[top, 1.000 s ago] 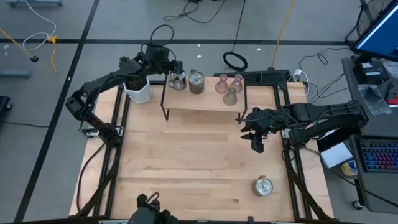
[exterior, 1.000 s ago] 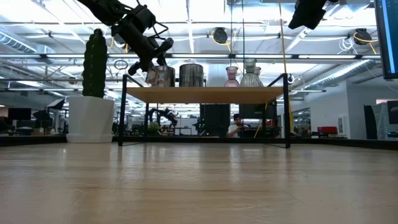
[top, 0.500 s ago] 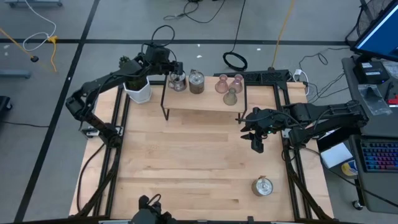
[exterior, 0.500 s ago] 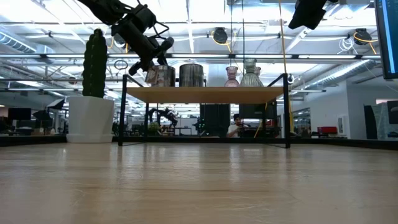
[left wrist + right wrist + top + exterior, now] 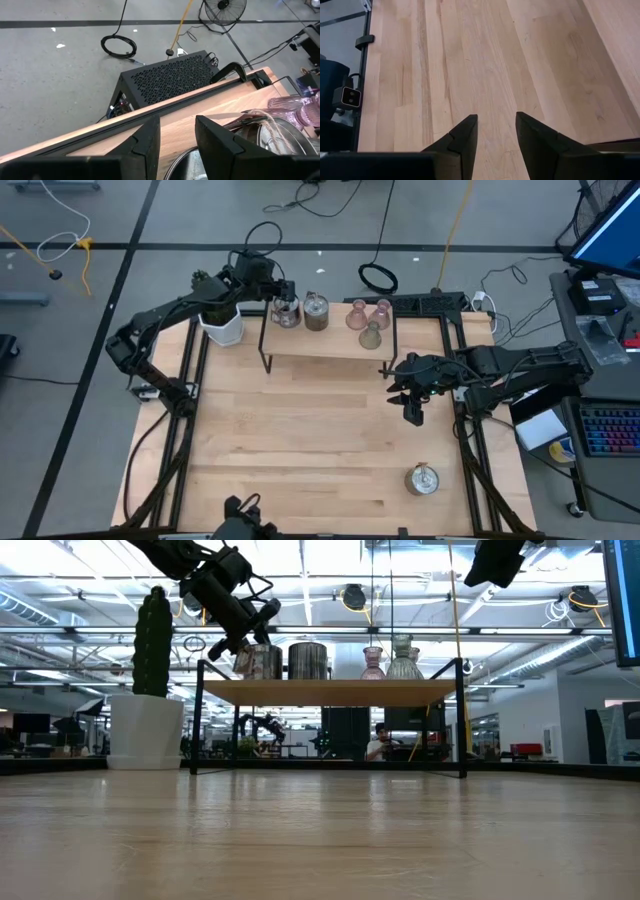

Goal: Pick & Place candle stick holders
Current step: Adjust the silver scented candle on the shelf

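One silver holder (image 5: 287, 311) under left tool (image 5: 283, 293), shelf (image 5: 330, 345)

the table (image 5: 300, 430) is pale wood with a straight grain. two glass holders (image 5: 366, 314) are pink, the pot (image 5: 222, 328) white.

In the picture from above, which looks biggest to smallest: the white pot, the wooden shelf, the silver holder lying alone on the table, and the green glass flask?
1. Raised wooden shelf with black legs
2. White pot, partly under the left arm
3. Lone shiny silver metal holder on the table
4. Olive-green glass flask on the shelf; it sits higher, nearer the camera, yet looks smallest.
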You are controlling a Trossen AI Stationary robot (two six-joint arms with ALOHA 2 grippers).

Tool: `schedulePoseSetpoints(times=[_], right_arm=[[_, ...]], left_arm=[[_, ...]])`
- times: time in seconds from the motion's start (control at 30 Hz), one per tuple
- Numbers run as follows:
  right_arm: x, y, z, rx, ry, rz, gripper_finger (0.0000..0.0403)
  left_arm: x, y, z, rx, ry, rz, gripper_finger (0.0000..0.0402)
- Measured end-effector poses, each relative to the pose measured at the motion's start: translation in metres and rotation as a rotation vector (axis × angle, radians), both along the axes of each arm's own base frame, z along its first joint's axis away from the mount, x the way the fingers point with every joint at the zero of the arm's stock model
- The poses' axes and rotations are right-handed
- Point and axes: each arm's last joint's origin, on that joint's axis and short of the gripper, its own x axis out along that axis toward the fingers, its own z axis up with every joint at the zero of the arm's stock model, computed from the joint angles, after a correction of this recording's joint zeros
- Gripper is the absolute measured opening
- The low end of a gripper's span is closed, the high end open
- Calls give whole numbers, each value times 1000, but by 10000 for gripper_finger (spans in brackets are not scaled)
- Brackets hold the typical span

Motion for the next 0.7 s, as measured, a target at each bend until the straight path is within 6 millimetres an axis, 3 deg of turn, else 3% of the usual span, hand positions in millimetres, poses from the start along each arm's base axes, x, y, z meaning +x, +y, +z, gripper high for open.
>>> schedulePoseSetpoints(times=[0.57, 0.7], right_arm=[[0, 0, 0, 0, 0, 0, 125], [0, 0, 0, 0, 0, 0, 125]], left_arm=[[1, -4, -2, -28, 15, 2, 122], [1, -3, 2, 31, 14, 6, 122]])
